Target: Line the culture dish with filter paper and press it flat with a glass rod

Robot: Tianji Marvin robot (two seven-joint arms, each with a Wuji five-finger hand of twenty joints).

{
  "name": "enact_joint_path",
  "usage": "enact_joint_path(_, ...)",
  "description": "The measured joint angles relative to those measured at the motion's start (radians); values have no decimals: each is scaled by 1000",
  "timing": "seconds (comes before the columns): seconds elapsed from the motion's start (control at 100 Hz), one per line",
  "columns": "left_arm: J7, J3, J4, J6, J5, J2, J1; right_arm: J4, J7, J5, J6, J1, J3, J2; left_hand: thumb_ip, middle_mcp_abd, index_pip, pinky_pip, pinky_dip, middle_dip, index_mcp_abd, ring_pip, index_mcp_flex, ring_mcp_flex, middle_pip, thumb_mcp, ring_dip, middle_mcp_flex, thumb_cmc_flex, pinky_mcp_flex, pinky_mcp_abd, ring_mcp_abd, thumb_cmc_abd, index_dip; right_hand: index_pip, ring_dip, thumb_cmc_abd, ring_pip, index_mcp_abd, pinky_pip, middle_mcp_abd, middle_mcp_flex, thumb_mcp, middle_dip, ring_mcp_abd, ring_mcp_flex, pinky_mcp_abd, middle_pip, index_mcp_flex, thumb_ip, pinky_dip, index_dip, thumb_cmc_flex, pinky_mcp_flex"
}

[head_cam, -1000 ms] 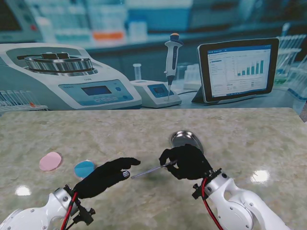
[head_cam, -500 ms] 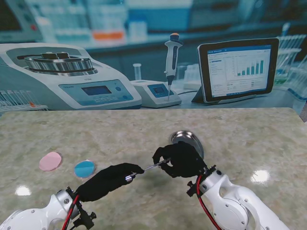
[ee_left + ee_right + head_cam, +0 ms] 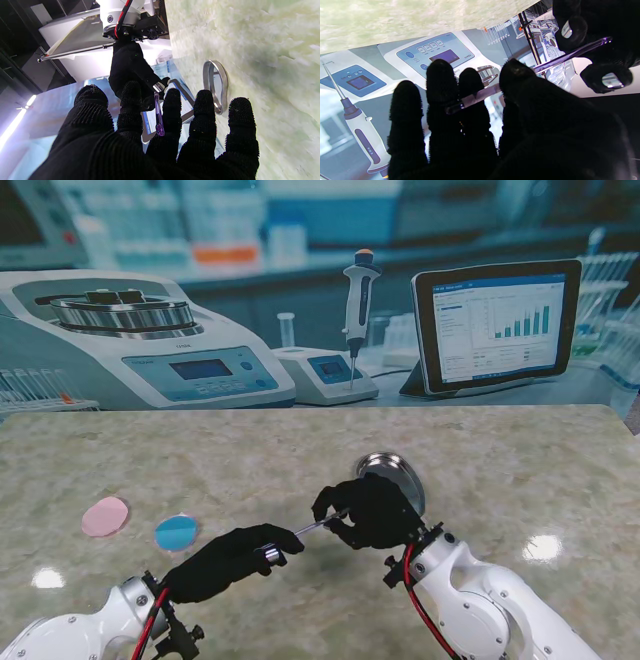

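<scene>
Currently the thin clear glass rod (image 3: 318,527) spans the gap between both black-gloved hands, raised off the pale marbled table top (image 3: 520,470). From the stand, the right hand (image 3: 368,514) pinches the rod's farther end with thumb and fingers, while the left hand (image 3: 225,558) curls around its nearer end; how firmly the left fingers grip cannot be told there. At the left wrist, the rod (image 3: 158,113) looks purple-tinted and lies between the spread left fingers (image 3: 172,110), its tip resting by the middle ones, so that hand reads as loosely cupped rather than clamped. At the right wrist, the rod (image 3: 520,75) crosses under the right thumb and over the fingertips (image 3: 470,85), firmly pinched. Just beyond the right hand sits the shiny metal kidney-shaped tray, largely hidden from the stand but seen edge-on from the left wrist (image 3: 215,85). Well to the left lie 2 paper discs, 1 pink (image 3: 105,516) and 1 blue (image 3: 176,532), visible only from the stand.
</scene>
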Motion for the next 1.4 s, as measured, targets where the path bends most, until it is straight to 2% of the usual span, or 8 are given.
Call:
enact_joint_path(0.47, -5, 6, 0, 6, -14, 0, -1, 34, -41, 31, -13, 17, -25, -10, 0, 7, 123, 106, 23, 52, 19, 66, 2, 27, 50, 0, 30, 10, 0, 29, 1, 10, -1, 125, 0, 11, -2, -1, 0, 0, 1, 8, 0, 7, 3, -2, 0, -9, 9, -1, 1, 1, 0, 0)
enact_joint_path(0.7, 10, 9, -1, 4, -25, -1, 4, 42, -52, 35, -19, 23, -32, -13, 0, 7, 207, 155, 34, 97, 108, 114, 12, 56, 100, 0, 54, 51, 0, 55, 2, 18, -1, 223, 0, 11, -12, -1, 0, 0, 1, 9, 0, 7, 3, -2, 0, -10, 18, -1, 11, 1, 0, 0)
enact_joint_path(0.79, 11, 9, -3, 4, -24, -2, 4, 43, -53, 35, -21, 24, -33, -14, 0, 7, 236, 184, 37, 115, 124, 155, 19, 60, 127, 0, 85, 62, 0, 69, 2, 21, -1, 260, 0, 11, -12, -1, 0, 0, 1, 9, 0, 7, 3, -2, 0, -10, 18, -1, 12, 1, 0, 0)
enact_joint_path(0.91, 26, 12, -3, 4, -20, -3, 4, 45, -57, 35, -24, 26, -35, -14, 0, 6, 269, 235, 52, 164, 147, 233, 34, 85, 183, 0, 137, 95, 0, 100, 2, 49, -5, 289, 0, 11, -12, -1, 0, 0, 1, 9, 0, 7, 3, -2, 0, -10, 18, -1, 12, -2, 0, 0)
enact_joint_path(1.09, 69, 24, -7, 6, 0, -9, 5, 48, -68, 31, -31, 29, -42, -15, 0, 6, 366, 343, 117, 225, 148, 364, 40, 136, 282, 3, 202, 137, 15, 148, 11, 56, -26, 363, 0, 11, -12, -1, 5, 0, 1, 9, 0, 7, 3, -1, 0, -10, 18, -1, 12, -13, 0, 0)
enact_joint_path(1.23, 107, 35, -12, 6, 22, -15, 5, 49, -79, 29, -36, 31, -50, -15, 0, -2, 464, 432, 195, 306, 147, 482, 42, 181, 391, 10, 256, 192, 46, 200, 14, 57, -50, 452, -1, 11, -12, -1, 9, 0, 2, 10, 0, 7, 4, -1, 1, -10, 18, -1, 12, -27, 0, 0)
enact_joint_path(1.4, 131, 42, -13, 6, 46, -22, 5, 49, -88, 25, -43, 34, -63, -17, 0, -37, 561, 501, 306, 378, 135, 595, 42, 245, 519, 13, 302, 219, 93, 276, 14, 18, -64, 563, -1, 11, -12, -1, 12, 0, 2, 10, 0, 7, 4, 0, 1, -10, 19, -1, 12, -41, 0, 0)
